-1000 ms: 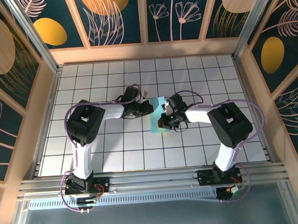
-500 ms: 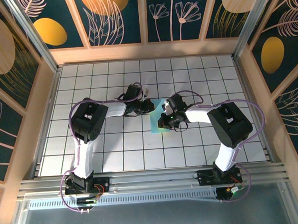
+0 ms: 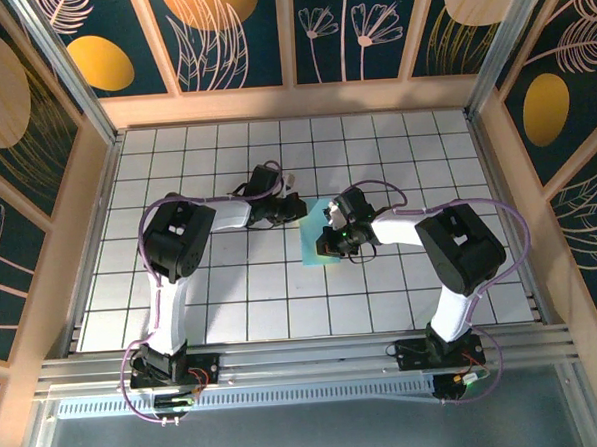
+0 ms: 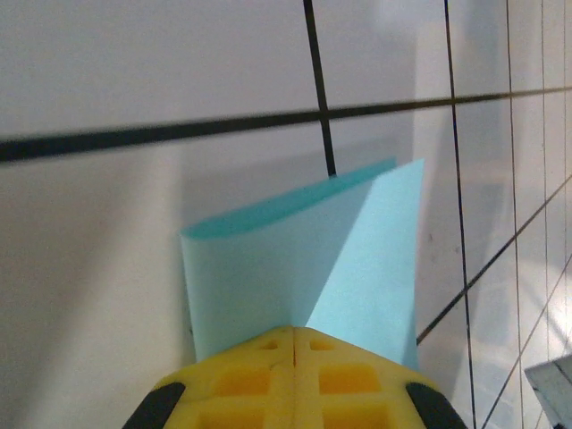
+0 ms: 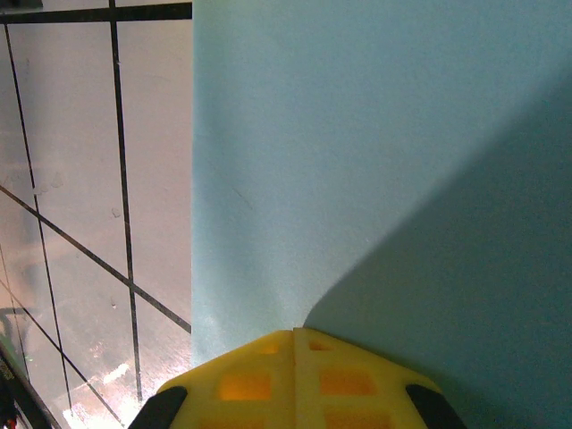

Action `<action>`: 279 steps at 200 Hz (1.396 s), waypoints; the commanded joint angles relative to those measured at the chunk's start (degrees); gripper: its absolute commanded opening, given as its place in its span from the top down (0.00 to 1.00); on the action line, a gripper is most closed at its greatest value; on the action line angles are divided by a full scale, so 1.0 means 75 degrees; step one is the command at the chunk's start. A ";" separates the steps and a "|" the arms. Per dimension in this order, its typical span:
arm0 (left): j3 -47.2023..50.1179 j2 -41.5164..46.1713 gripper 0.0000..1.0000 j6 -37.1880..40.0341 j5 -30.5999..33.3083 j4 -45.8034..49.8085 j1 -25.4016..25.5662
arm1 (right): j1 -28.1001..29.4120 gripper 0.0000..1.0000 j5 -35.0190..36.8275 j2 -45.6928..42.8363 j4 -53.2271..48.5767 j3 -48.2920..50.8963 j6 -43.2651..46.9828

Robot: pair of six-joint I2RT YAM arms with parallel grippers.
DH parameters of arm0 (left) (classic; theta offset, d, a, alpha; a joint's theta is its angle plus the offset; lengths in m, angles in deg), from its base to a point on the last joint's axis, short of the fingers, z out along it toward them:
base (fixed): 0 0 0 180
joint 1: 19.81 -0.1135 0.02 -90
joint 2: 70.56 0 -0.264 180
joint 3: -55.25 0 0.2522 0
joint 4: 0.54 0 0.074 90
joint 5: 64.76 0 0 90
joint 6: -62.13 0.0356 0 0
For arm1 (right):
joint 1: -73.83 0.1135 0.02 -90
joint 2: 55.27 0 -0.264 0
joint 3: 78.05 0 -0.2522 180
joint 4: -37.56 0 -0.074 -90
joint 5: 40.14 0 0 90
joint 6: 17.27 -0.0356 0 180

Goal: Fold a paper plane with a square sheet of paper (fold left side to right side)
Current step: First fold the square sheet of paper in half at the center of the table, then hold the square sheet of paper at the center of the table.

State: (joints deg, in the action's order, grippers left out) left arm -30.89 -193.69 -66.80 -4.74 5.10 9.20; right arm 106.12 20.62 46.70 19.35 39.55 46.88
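My remote robot test cell, a lab booth, white gridded table (image 3: pixel 232 297) at centre, dark floral wall panels (image 3: pixel 229 37) boxing it in, aluminium mounting rail (image 3: pixel 306 358) along its near edge

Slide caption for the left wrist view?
Shut left pincer at the near edge of the creased light-blue sheet of paper on the white grid table.

From here I see a white tiled worktop (image 3: pixel 213 318) ruled with black grid lines, which also run across my left wrist feed (image 4: pixel 134 71) and my right wrist feed (image 5: pixel 152 134). Pale timber framing (image 3: pixel 292 102) borders its far edge. Dark-blue panels (image 3: pixel 234 37) with line-drawn flowers and orange ovals rise behind. Aluminium rails (image 3: pixel 306 361) run along the near edge, with a slotted strip (image 3: pixel 287 394) just below.
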 commanded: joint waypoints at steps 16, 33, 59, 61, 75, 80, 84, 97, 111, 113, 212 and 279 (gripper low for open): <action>-0.0583 -0.0511 1.00 0.0453 0.0942 0.0266 -0.0504 | -0.0002 1.00 0.0797 0.0643 -0.1095 0.0392 0.0130; -0.0815 -0.0652 1.00 0.0537 0.1052 0.0387 -0.0569 | 0.0004 1.00 0.0781 0.0619 -0.1083 0.0415 0.0118; -0.1119 -0.0802 1.00 0.0631 0.1172 0.0536 -0.0689 | 0.0007 1.00 0.0763 0.0596 -0.1049 0.0439 0.0083; -0.1137 -0.0807 1.00 0.0633 0.1173 0.0548 -0.0692 | 0.0001 1.00 0.0759 0.0598 -0.1042 0.0439 0.0083; -0.1201 -0.0782 1.00 0.0636 0.1150 0.0555 -0.0719 | 0.0001 1.00 0.0714 0.0576 -0.0993 0.0456 0.0043; -0.1192 -0.0738 1.00 0.0659 0.1155 0.0555 -0.0727 | 0.0006 1.00 0.0691 0.0567 -0.0969 0.0462 0.0026; -0.1166 -0.0692 1.00 0.0666 0.1150 0.0539 -0.0728 | 0.0007 1.00 0.0661 0.0565 -0.0934 0.0470 -0.0001; -0.1008 -0.0454 1.00 0.0680 0.1149 0.0497 -0.0728 | 0.0016 1.00 0.0595 0.0542 -0.0864 0.0479 -0.0055; -0.0672 -0.0079 1.00 0.0657 0.1149 0.0391 -0.0722 | 0.0018 1.00 0.0544 0.0522 -0.0816 0.0473 -0.0092; -0.0612 -0.0017 1.00 0.0651 0.1149 0.0377 -0.0718 | 0.0018 1.00 0.0537 0.0521 -0.0805 0.0474 -0.0093; 0.1921 0.1547 1.00 -0.0627 0.0520 -0.0578 0.0557 | 0.0077 1.00 0.0488 0.0536 -0.0687 0.0418 -0.0181; 0.1406 0.1008 1.00 -0.0468 0.0742 0.0006 0.0618 | 0.0101 1.00 0.0399 0.0464 -0.0708 0.0314 -0.0187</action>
State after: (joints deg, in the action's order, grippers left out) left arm -18.80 -185.08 -70.41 -0.08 3.11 14.14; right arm 105.86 19.75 46.79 20.18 39.79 45.62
